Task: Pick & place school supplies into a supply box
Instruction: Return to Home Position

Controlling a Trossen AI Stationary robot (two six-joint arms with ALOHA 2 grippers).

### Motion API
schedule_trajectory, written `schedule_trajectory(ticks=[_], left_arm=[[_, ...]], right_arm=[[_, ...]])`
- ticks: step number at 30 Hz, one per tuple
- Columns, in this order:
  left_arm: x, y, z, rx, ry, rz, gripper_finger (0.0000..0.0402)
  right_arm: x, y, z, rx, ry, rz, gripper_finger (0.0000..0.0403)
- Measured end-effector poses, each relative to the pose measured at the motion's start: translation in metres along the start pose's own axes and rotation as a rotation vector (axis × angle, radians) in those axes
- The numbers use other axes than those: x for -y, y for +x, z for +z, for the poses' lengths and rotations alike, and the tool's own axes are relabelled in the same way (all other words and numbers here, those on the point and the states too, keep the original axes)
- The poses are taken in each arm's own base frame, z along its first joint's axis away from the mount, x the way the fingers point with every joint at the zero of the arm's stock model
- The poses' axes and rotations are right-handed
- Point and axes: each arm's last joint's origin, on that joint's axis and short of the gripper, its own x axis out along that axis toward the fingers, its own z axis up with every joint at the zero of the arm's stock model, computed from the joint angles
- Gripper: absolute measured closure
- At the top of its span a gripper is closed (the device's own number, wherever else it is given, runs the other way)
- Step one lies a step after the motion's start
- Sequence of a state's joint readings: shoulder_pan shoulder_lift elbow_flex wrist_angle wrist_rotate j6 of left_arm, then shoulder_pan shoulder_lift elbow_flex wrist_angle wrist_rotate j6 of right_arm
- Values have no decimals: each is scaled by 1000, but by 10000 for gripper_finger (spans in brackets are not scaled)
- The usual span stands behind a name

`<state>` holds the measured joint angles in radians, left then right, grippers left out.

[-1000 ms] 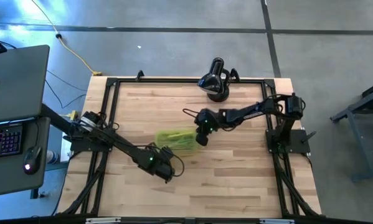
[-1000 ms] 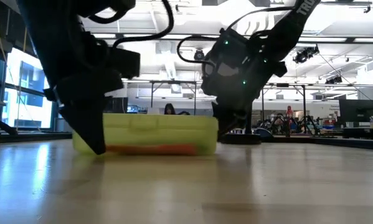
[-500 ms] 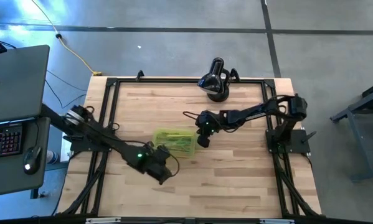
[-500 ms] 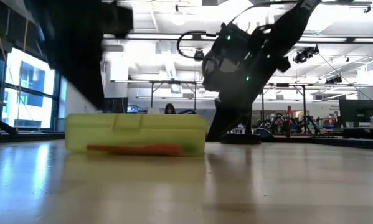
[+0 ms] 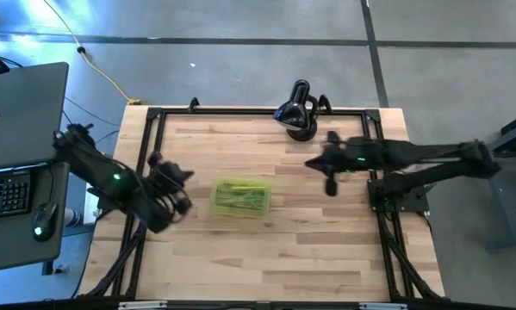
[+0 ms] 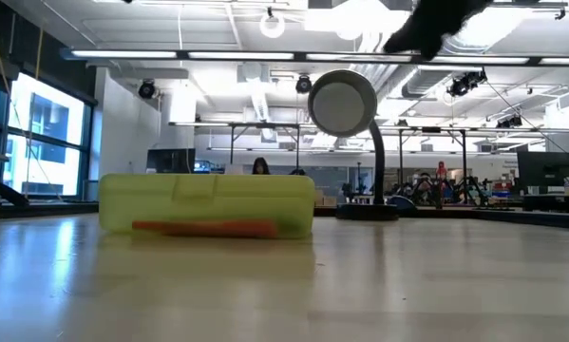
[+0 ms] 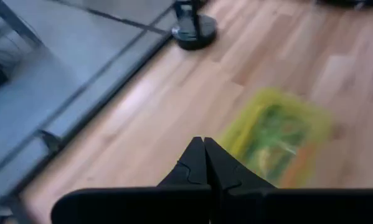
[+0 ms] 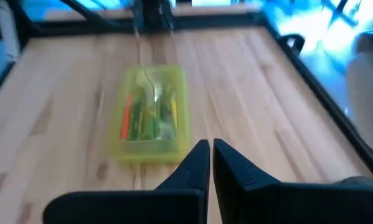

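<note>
The yellow-green supply box (image 5: 240, 198) is lying closed near the middle of the wooden table (image 5: 326, 250), and it is not being touched by either arm. Through its translucent lid, pens and pencils are being shown packed lengthwise, with an orange pencil (image 8: 125, 118) along one long side, green pencils (image 8: 146, 121) in the middle and a yellow pencil (image 8: 172, 111) toward the other side. In the low view the orange pencil is being shown low against the near wall of the box. The left gripper (image 7: 203, 142) is being held up over the table near the box's left end, apart from it. Its fingers (image 7: 192, 167) are being pressed together with no gap, and nothing is being gripped. The right gripper (image 8: 210, 144) is being held well apart from the box on its right side, near the black lamp-shaped device (image 5: 296, 112) standing at the table's far edge. Its fingers (image 8: 195, 167) are being kept together with no slit between them, and nothing is being carried.
</note>
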<state>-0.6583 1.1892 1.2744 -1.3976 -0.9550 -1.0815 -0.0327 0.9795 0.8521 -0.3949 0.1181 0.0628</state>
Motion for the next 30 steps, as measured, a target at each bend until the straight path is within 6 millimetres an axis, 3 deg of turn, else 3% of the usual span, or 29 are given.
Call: schedule_trajectory(ticks=[4, 8, 12, 16, 20, 30], left_arm=[[-32, -6, -23, 100, 19, -21, 385], [-52, 1, -63, 173, 1, -122, 385], [-69, 19, -109, 326, -62, -197, 385], [-84, 37, -143, 489, -198, -243, 385], [-93, 50, -166, 506, -317, -346, 385], [-96, 44, -166, 475, -373, -511, 385]], right_arm=[[2, -29, -45, 111, 8, 68, 402], [3, -36, -99, 264, 7, 219, 402], [3, -38, -130, 532, -30, 311, 403], [3, -40, -147, 706, -75, 369, 403], [3, -39, -159, 682, -37, 409, 403], [5, -34, -163, 639, -38, 296, 403]])
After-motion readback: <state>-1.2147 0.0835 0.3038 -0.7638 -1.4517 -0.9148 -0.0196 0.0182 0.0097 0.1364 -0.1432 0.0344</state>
